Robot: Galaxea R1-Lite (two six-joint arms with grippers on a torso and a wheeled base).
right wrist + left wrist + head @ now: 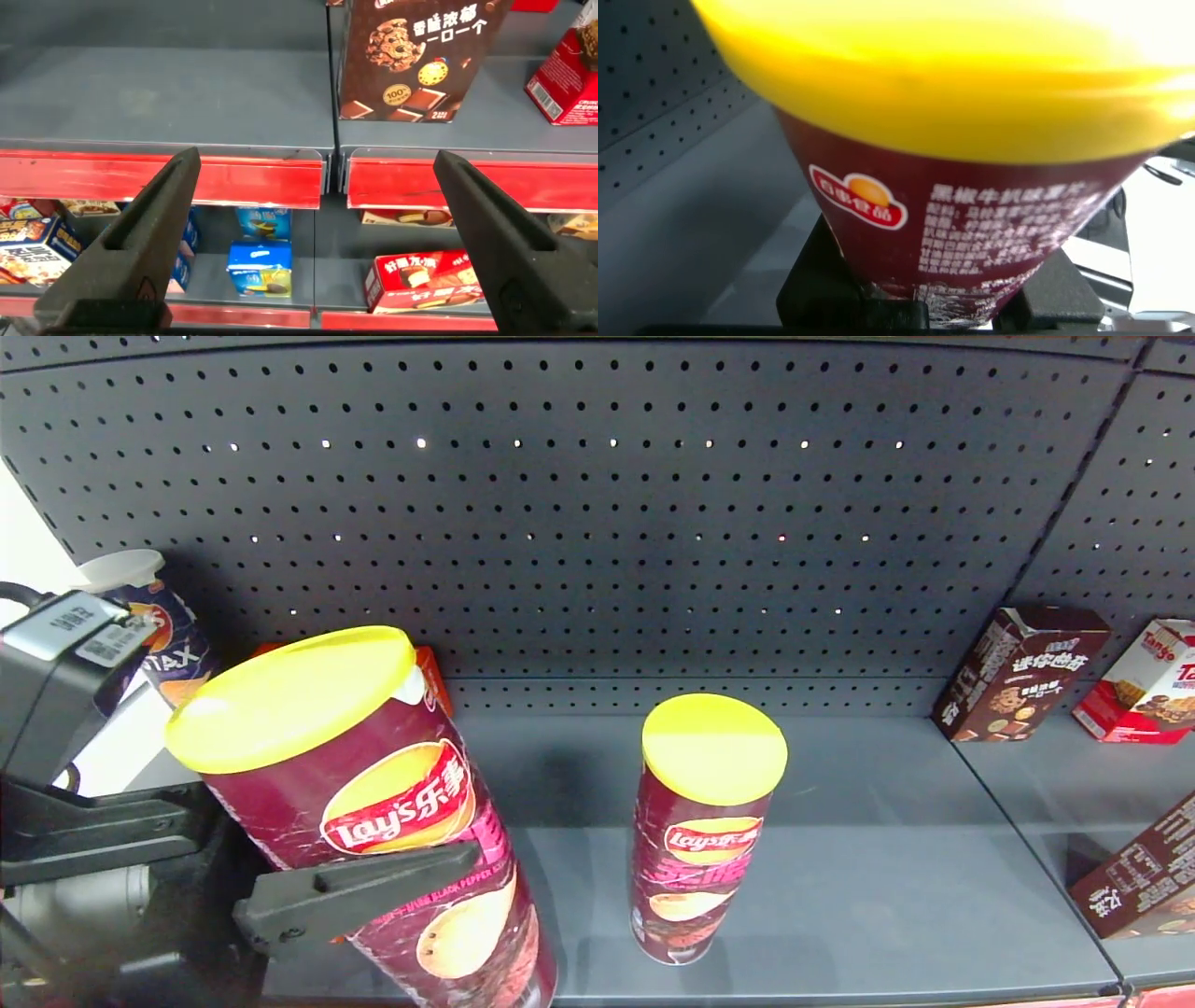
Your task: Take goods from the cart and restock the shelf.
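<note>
My left gripper [401, 887] is shut on a maroon chip can [373, 803] with a yellow lid, held tilted over the left front of the grey shelf [887, 859]. In the left wrist view the same can [971, 215] sits between the gripper's [943, 303] dark fingers, lid toward the camera. A second, matching can [700, 831] stands upright at the middle of the shelf, to the right of the held one and apart from it. My right gripper [318, 168] is open with nothing between its fingers, in front of the shelf's red price strip [252, 177].
A blue can [154, 625] and an orange pack [434, 677] sit at the back left. Brown boxes [1018, 674] [1144, 877] and a red box [1144, 683] stand at the right. The pegboard back wall [597, 523] is close behind. Lower shelves hold snack boxes [262, 266].
</note>
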